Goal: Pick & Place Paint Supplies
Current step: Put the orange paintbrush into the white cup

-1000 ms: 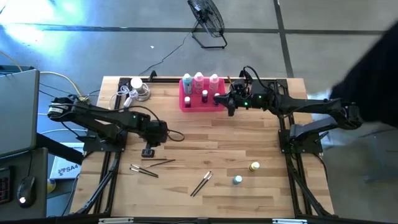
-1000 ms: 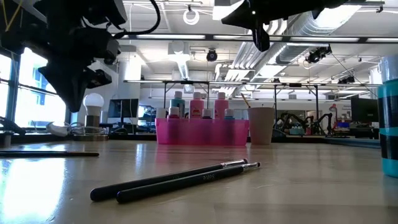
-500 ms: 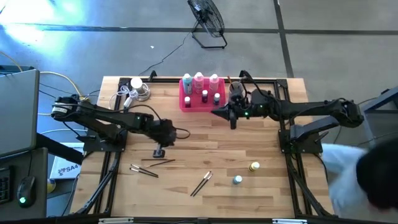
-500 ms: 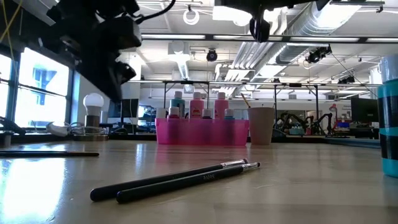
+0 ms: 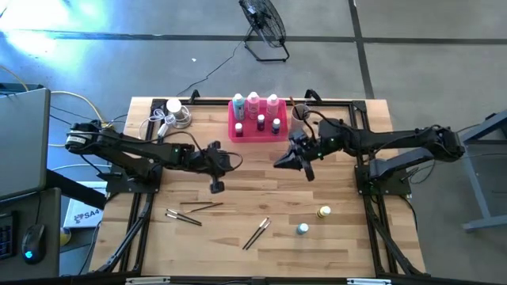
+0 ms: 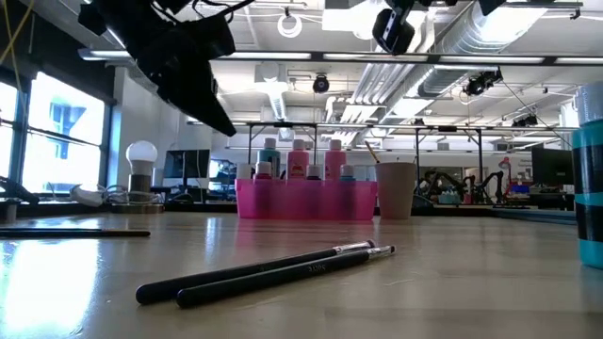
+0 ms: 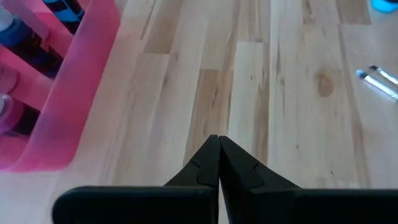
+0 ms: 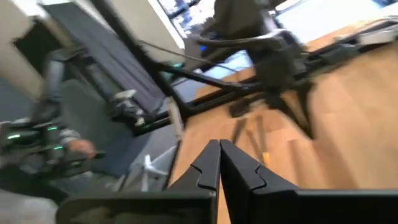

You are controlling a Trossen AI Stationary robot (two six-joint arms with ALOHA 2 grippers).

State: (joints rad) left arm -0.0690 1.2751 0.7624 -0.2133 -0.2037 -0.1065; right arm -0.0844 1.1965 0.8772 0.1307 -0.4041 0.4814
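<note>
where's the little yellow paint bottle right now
In the high view, the tiny yellow bottle stands on the table's front right part, just beside the tiny teal bottle, well apart from the pink tray.

High view: I look straight down on the whole table.
Low view: I sit at tabletop height, near two paintbrushes, facing the pink tray.
Left wrist view: close over the boards beside that tray.
Shared: high and low views both show tray and brushes.
</note>
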